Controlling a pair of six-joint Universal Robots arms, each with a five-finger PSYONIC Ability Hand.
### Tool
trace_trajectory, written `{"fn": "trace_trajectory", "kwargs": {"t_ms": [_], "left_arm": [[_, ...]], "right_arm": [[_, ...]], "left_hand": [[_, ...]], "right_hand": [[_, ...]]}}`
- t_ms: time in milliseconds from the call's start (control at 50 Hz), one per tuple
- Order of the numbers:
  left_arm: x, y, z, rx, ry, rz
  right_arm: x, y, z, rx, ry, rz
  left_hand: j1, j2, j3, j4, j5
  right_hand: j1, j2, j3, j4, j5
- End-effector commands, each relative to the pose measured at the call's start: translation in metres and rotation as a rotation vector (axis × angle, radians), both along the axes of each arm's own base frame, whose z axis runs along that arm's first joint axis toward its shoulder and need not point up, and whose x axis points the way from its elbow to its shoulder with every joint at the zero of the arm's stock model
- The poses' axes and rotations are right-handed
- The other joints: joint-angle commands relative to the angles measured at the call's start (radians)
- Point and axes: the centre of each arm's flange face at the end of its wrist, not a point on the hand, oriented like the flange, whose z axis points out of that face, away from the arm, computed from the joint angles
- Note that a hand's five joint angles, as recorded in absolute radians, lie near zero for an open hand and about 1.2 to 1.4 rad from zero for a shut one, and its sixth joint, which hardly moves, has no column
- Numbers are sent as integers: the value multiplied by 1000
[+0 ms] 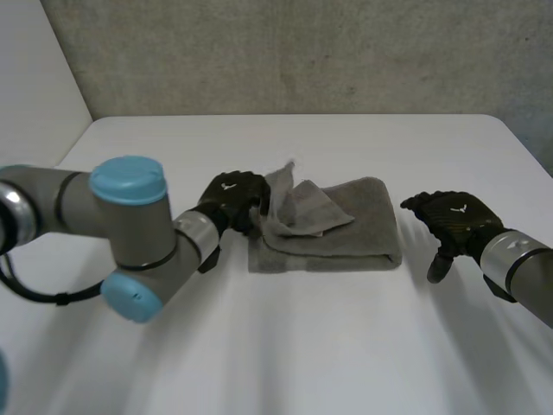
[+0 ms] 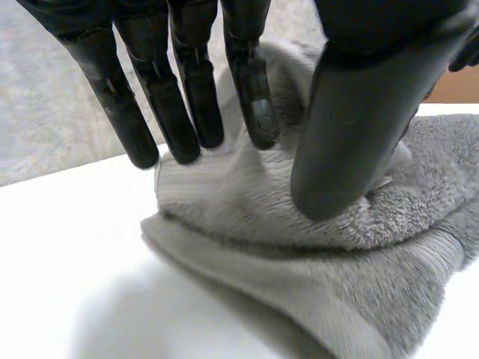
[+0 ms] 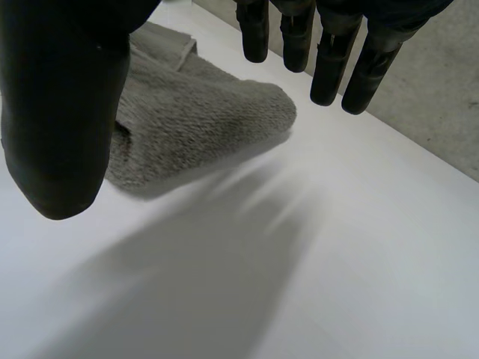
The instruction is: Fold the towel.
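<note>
A grey towel (image 1: 346, 226) lies folded in the middle of the white table (image 1: 294, 346). Its left end is rumpled, with a flap standing up. My left hand (image 1: 232, 199) is at that left end. In the left wrist view a ridge of towel (image 2: 359, 284) rises between the straight fingers (image 2: 254, 112) and the thumb (image 2: 352, 127), pinched between them. My right hand (image 1: 454, 220) hovers just right of the towel, apart from it. Its fingers (image 3: 329, 67) hang straight and spread above the table, with the towel's right end (image 3: 194, 112) to the left of the hand.
A grey wall (image 1: 302, 52) runs behind the table's far edge. Bare table lies in front of the towel and to both sides. My left arm (image 1: 121, 225) reaches across the left front of the table.
</note>
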Motion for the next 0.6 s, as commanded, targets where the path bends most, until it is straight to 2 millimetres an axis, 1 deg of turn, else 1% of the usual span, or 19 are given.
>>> {"fn": "trace_trajectory", "kwargs": {"t_ms": [20,40,60,120,180,220,260,280,320,340,380,400,420,440,480,500,540,560,600], "left_arm": [[20,20,-8,93,59,47],[20,20,-8,93,59,47],[23,22,-12,113,64,52],[25,23,-15,124,61,58],[31,20,-16,126,61,75],[32,19,-14,121,65,78],[29,20,-5,96,81,60],[29,20,-5,96,81,60],[22,22,6,60,102,28],[22,22,6,60,102,28],[9,28,22,16,136,-45],[9,28,22,15,136,-45],[1,32,28,-8,148,-90],[1,32,28,-8,148,-91],[-13,39,35,-45,158,-170],[-13,39,35,-46,158,-170],[-23,42,37,-93,133,-251],[-23,42,37,-94,133,-251],[-30,43,24,-128,60,-318]], "right_arm": [[13,10,0,1,0,45],[13,10,0,1,0,45],[16,12,-1,2,1,56],[25,18,-1,2,1,85],[31,24,0,-1,0,110],[35,26,0,-7,-1,124],[41,30,1,-22,-2,142],[41,30,1,-22,-2,142],[44,31,1,-31,-4,148],[44,31,1,-31,-4,148],[45,32,1,-32,-4,150],[45,32,1,-32,-4,150],[45,32,0,-31,-3,151],[45,32,0,-31,-3,151],[45,33,0,-28,-3,151],[45,33,0,-28,-3,151],[43,32,-2,-23,-2,144],[43,32,-2,-23,-2,144],[41,31,-2,-22,-1,138]], "left_hand": [[-264,-267,-273,-269,-261],[-264,-267,-274,-270,-261],[-328,-331,-338,-334,-325],[-332,-335,-341,-337,-329],[-329,-332,-338,-334,-326],[-326,-329,-335,-331,-323],[-317,-320,-327,-322,-314],[-317,-320,-327,-322,-314],[-311,-314,-321,-317,-308],[-311,-314,-321,-317,-308],[-308,-311,-318,-314,-305],[-308,-311,-318,-314,-305],[-311,-314,-321,-317,-308],[-311,-314,-321,-317,-308],[-308,-311,-318,-314,-305],[-308,-311,-318,-314,-305],[-311,-314,-321,-317,-308],[-311,-314,-321,-317,-308],[-303,-305,-312,-308,-299]], "right_hand": [[-43,-57,-63,-68,-53],[-43,-57,-63,-68,-53],[-43,-57,-63,-68,-53],[-43,-57,-63,-68,-53],[-43,-57,-63,-68,-53],[-43,-57,-63,-68,-53],[-43,-57,-63,-68,-53],[-43,-57,-63,-68,-53],[-43,-57,-63,-68,-53],[-43,-57,-63,-68,-53],[-43,-57,-63,-68,-53],[-43,-57,-63,-68,-53],[-43,-57,-63,-68,-53],[-43,-57,-63,-68,-53],[-43,-57,-63,-68,-53],[-43,-57,-63,-68,-53],[-43,-57,-63,-68,-53],[-43,-57,-63,-68,-53],[-43,-57,-63,-68,-53]]}}
